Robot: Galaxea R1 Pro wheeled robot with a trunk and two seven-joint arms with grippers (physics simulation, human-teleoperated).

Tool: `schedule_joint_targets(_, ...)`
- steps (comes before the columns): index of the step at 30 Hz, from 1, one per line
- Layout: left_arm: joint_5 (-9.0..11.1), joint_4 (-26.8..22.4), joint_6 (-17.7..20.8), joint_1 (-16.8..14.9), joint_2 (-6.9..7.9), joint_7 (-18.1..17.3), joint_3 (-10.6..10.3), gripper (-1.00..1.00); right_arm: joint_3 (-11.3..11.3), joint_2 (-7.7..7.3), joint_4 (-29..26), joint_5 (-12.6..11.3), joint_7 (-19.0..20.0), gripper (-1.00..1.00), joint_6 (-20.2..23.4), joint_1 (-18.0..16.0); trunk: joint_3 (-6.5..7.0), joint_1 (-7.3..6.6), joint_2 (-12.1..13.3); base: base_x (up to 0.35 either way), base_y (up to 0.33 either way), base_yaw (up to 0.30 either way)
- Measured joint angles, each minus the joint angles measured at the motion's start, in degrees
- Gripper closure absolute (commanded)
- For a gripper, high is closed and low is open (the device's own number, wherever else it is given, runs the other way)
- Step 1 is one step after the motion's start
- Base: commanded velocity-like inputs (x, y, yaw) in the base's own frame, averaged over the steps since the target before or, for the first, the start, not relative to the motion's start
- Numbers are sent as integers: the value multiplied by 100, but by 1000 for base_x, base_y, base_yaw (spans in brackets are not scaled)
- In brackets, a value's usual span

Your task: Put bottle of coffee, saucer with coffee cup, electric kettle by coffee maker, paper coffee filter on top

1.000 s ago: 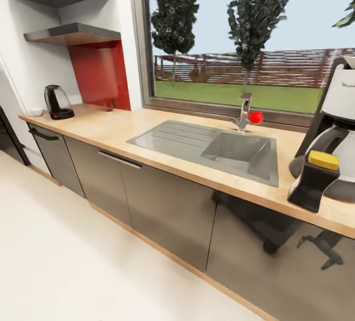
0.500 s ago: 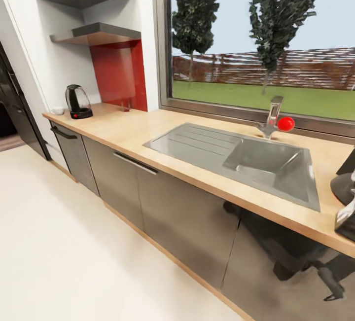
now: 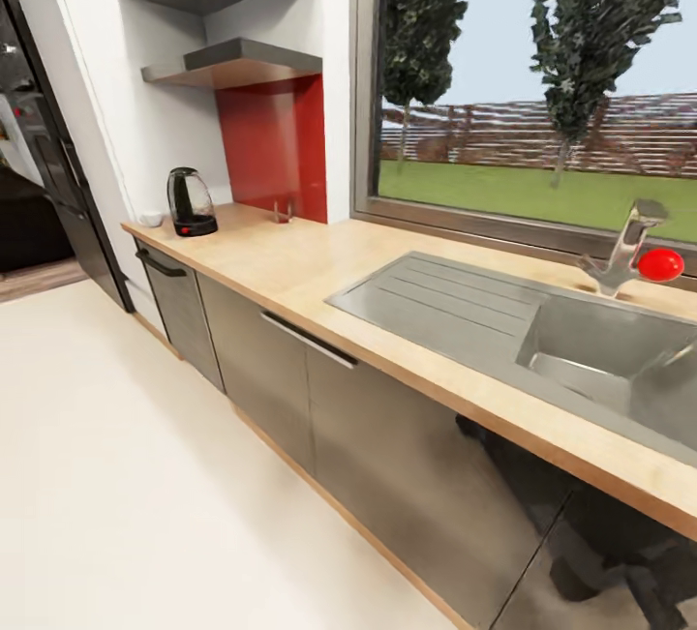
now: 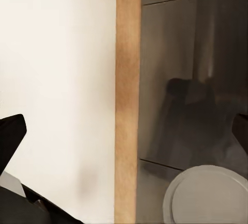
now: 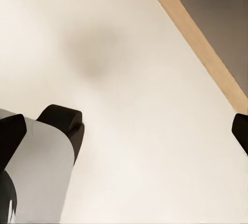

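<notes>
The electric kettle, dark glass on a black base with a red switch, stands at the far left end of the kitchen countertop. A small white item sits just left of it, too small to identify. The coffee maker, bottle of coffee, paper coffee filter, saucer and coffee cup are out of view. My left gripper hangs open over pale floor beside the cabinet base, nothing between its fingers. The right gripper is open too, empty, above the floor.
A steel sink with a red-knobbed faucet is set into the counter on the right. Grey shelves hang above the kettle beside a red panel. A black fridge stands at far left. Open pale floor runs along the cabinets.
The camera has swung left along the counter. The coffee maker and yellow-capped bottle slid off the right edge, and the kettle now sits nearer the picture's middle.
</notes>
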Motion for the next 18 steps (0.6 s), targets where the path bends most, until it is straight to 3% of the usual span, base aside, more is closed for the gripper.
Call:
schedule_joint_targets(7, 0, 2, 4, 0, 0, 1, 4, -100, 1, 8, 1, 30, -10, -100, 0, 0, 0, 0, 0, 180, 229, 272)
schedule_joint_targets(14, 0, 3, -1, 0, 0, 3, 8, -100, 1, 10, 1, 35, -12, -100, 1, 0, 0, 2, 0, 47, 46, 273)
schedule_joint_targets(18, -1, 3, 0, -1, -1, 3, 7, -100, 0, 9, 2, 35, -8, -100, 3, 0, 0, 0, 0, 203, 7, 171)
